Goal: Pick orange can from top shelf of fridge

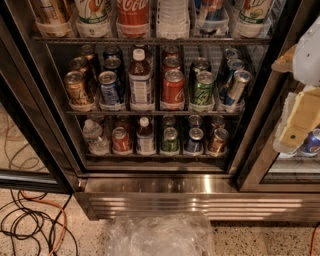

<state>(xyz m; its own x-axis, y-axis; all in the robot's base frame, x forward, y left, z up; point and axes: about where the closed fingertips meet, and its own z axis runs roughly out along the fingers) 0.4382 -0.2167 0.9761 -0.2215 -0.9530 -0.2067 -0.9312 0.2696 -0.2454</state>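
Observation:
The fridge [160,185] stands open in front of me, with wire racks and a steel base. The top shelf [150,40] runs across the top of the view, lined with clear plastic bins. In its leftmost bin stands an orange-copper container with pale markings, which looks like the orange can [49,11]; its top is cut off by the frame. A red Coca-Cola bottle [133,15] stands to its right. My gripper [299,122] hangs at the far right edge, in front of the right door, lower than the top shelf and far from the can.
The two lower racks hold low trays of cans and bottles, among them a gold-brown can [76,87] and a copper can [218,140]. A black door frame [260,110] stands between gripper and shelves. Cables [35,220] lie on the floor at left. A clear plastic bag [160,235] lies below.

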